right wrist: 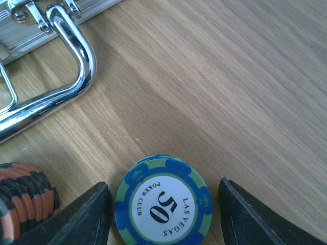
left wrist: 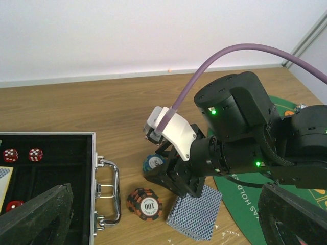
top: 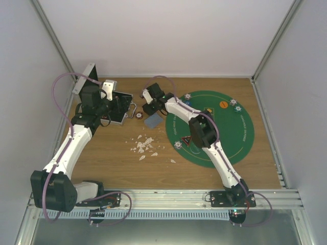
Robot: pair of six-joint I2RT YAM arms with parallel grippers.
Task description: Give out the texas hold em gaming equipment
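Poker chip stack (top: 178,145) sits on the near left rim of the round green mat (top: 230,138), which lies on the right half of the table (top: 112,163). Just left of it, near the table's middle, white scraps (top: 144,145) are scattered over the bare wood.

Farther back, the deck of cards (left wrist: 195,212) lies blue backs up on the wood, just off the mat's left rim, its cards slightly fanned. The right pincer (right wrist: 163,186) points down just behind the deck. Its jaws are partly closed on either side of the 50 chip (right wrist: 162,206), a blue and green one. Each jaw stands very close to the chip's edge, but I cannot tell whether they press it.

Left of that chip, the 100 chips (left wrist: 144,203), orange and black, stand in a short stack just beside the chrome handle (right wrist: 76,56) of the open case (left wrist: 94,173). The case rests toward the far left corner of the table, and red dice (left wrist: 35,154) lie in its black tray. The left pincer (left wrist: 166,204) hovers over the case's right side, jaws spread wide and holding nothing.

On the far rim of the mat, the orange button (top: 223,104) lies between a far left stack (top: 187,96) and the far right stacks (top: 235,104), which stand close together.
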